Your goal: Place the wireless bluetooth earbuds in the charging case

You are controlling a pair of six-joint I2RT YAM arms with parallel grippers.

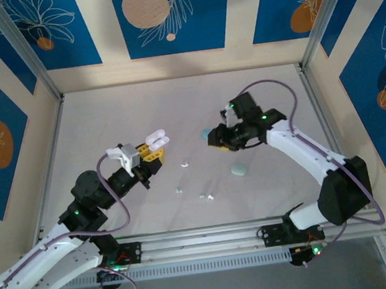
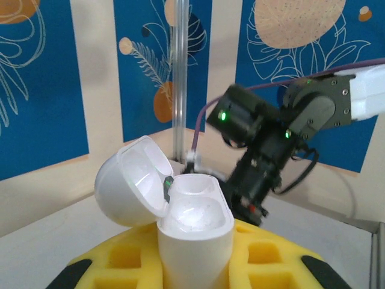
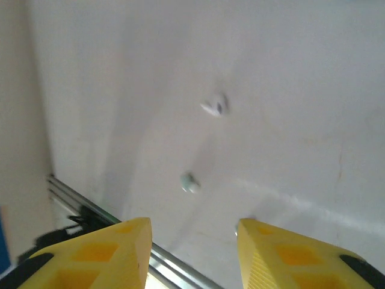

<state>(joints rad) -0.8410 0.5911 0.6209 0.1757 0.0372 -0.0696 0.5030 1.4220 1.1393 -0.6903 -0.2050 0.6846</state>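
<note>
Nearest us, the left gripper [image 1: 147, 154] is clamped on the white charging case [image 2: 195, 226], which stands upright between its yellow fingers. The lid [image 2: 129, 180] is swung open to the left. The wells are glossy and hazy, so we cannot tell whether anything sits inside.

Just beyond, loose on the table [image 1: 107, 119], we make out a white earbud [image 1: 185, 164], a pale green earbud [image 1: 178, 189] and a second white earbud [image 1: 207, 197], the last right beside another pale green one.

The right gripper [image 3: 192, 232] hangs above the table, its jaws apart with nothing between them, and its wrist view is blurred. A pale green case [image 1: 239, 170] lies near it. Farther back a rounded case [image 1: 207, 132] is partly hidden by that gripper.
</note>
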